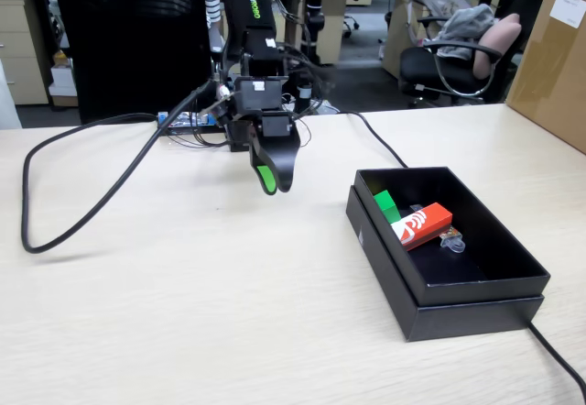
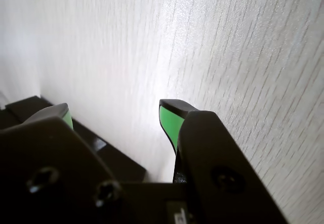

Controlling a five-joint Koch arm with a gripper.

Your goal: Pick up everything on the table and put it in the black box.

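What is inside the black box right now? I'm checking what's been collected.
In the fixed view the black box holds a green cube, a red striped box and a small clear-ended packet. No yellow cube shows; the near wall may hide it.

A line of green lettering is running down the black upper arm housing (image 1: 249, 2) standing by the table's far edge, too blurred to be read, and white markings are showing on the red rectangular box (image 1: 422, 224), but no words are legible.
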